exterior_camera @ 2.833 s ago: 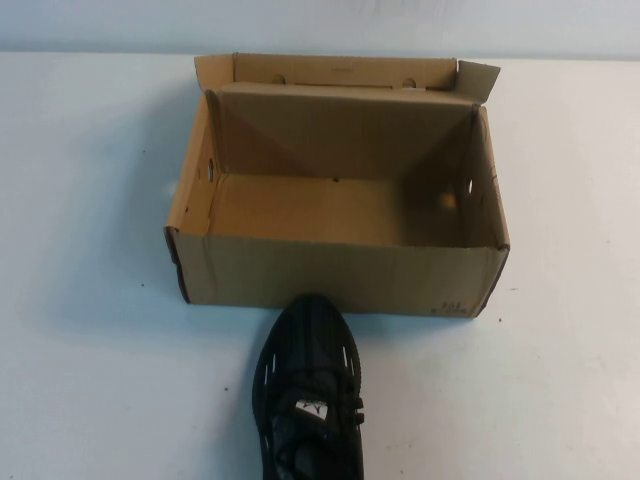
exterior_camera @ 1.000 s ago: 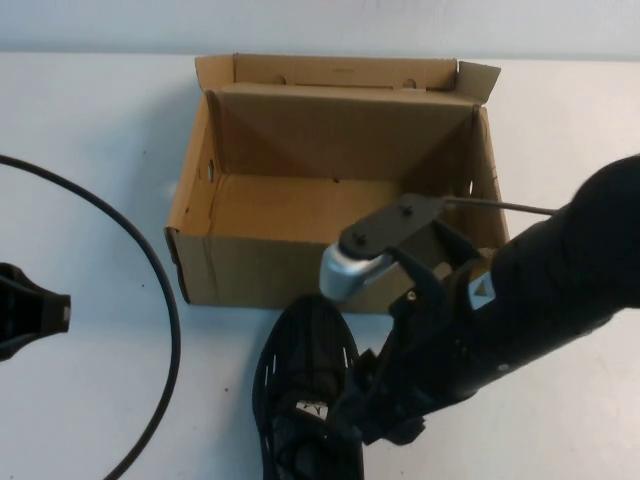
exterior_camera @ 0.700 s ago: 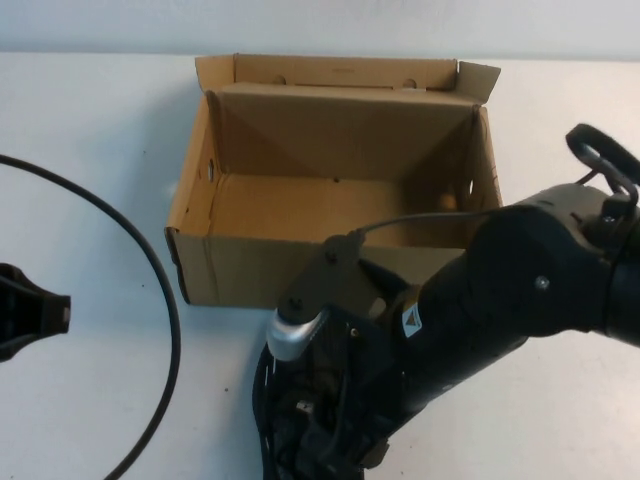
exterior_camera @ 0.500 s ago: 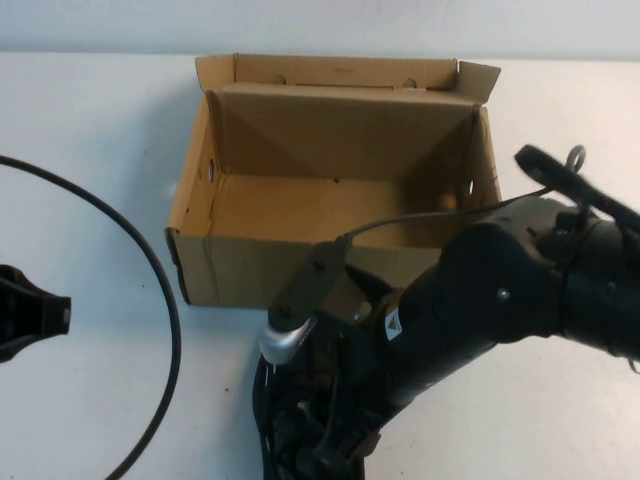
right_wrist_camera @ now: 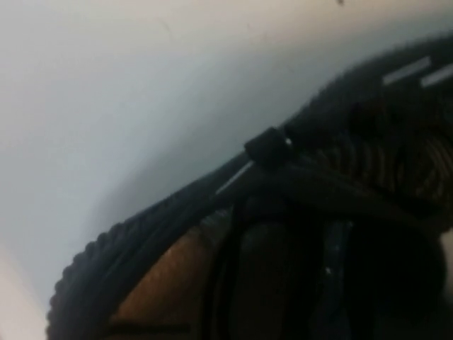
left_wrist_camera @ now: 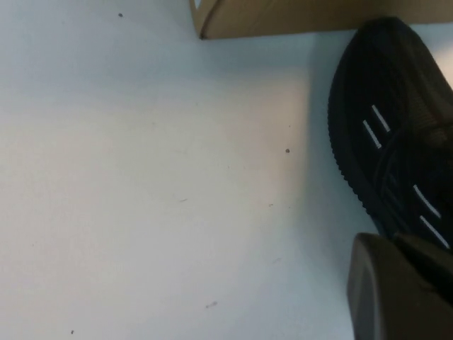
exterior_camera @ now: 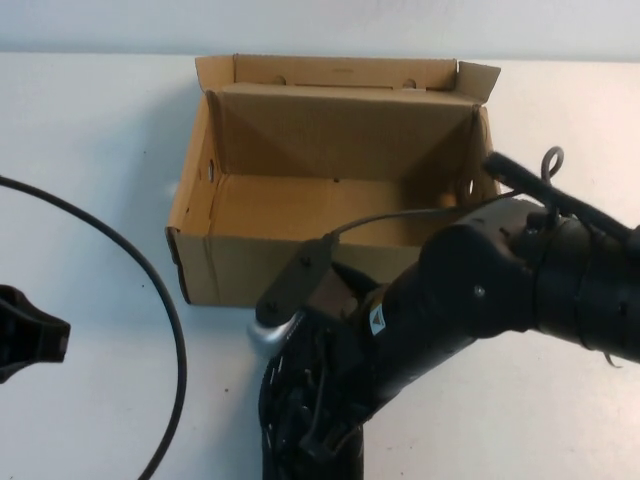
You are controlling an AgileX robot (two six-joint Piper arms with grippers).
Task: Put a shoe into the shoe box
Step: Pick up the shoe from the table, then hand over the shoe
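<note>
1 shoe [exterior_camera: 285, 400] lies on the table [exterior_camera: 90, 400]; 1 shoe box [exterior_camera: 340, 270] stands there; 2 robot arms show. 1 black cable [exterior_camera: 150, 270] curves at the left edge.

Matt cardboard shoe box [exterior_camera: 340, 275]; shoe [left_wrist_camera: 396, 134] (seemingly knit).

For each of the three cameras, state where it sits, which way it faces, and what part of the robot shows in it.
High view: raised on the robot's side, angled down at the table; the right arm covers the shoe before the open shoe box; the left gripper sits at the left edge.
Left wrist view: above the table, looking down past the shoe's side; a dark corner of its own body shows.
Right wrist view: pressed close against the shoe; the right gripper is shut on it.
All three share the shoe.
</note>
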